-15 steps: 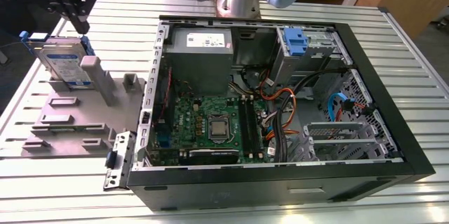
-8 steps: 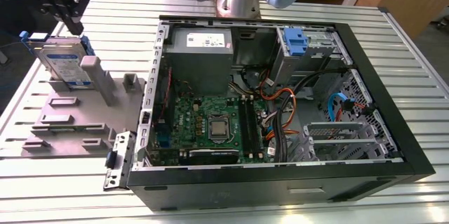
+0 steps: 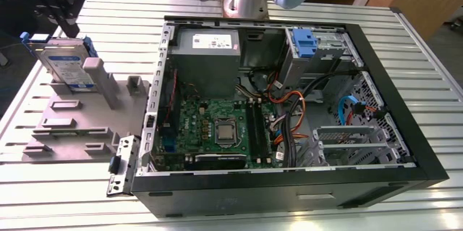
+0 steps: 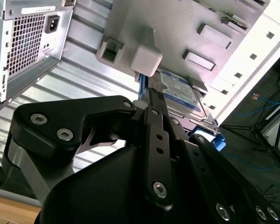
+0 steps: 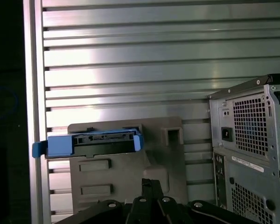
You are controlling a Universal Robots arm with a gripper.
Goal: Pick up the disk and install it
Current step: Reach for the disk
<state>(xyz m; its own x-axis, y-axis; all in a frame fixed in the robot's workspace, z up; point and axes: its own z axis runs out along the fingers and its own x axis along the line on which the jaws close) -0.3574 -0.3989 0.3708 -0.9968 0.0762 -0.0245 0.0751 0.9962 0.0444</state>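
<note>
I have the disk [image 3: 66,65] standing on edge in the grey holder [image 3: 79,128], at the holder's end away from the open computer case [image 3: 405,149]. My end effector [image 3: 67,24] hangs just above the holder, over the disk's top edge. It is clenched on nothing. In the second wrist view its own black linkage covers the point where it would meet the disk.

My worry is an off-centre hold on a blue rail. The disk could tilt and bind in the holder's slot, or knock the holder's upright post [image 3: 101,82] just beside it.

The disk's lower edge is sunk in the holder, out of sight.
</note>
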